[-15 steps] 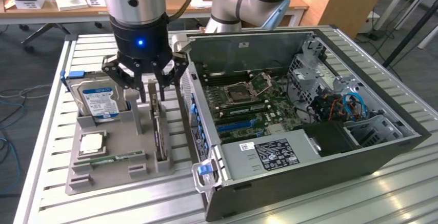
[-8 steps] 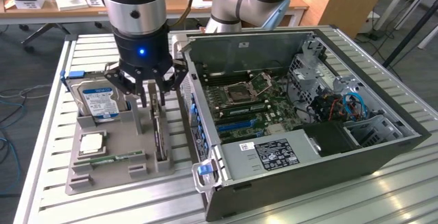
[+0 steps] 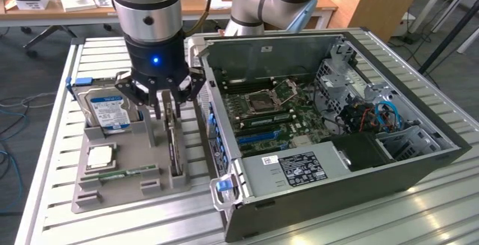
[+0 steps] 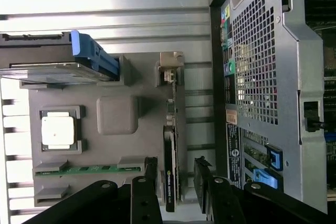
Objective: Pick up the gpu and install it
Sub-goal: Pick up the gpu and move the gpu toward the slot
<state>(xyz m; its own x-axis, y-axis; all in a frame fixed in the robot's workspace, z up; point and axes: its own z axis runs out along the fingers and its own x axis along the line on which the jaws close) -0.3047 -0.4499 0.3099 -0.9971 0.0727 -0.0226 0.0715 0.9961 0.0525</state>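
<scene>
Fingers [image 4: 203, 176] of the gripper [image 3: 166, 105] stand wide, one on each side of the gpu [image 3: 176, 149], not closed on it. The gpu stands on edge in the gray tray [image 3: 134, 151], beside the open case [image 3: 389, 169].

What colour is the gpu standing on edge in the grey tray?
Black. The gpu shows best in the wrist view, seen edge-on.

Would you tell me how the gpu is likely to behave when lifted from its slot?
The gpu looks like a rigid thin board, so it probably won't flex. Standing on edge in the tray slot, it may tip once freed.
</scene>
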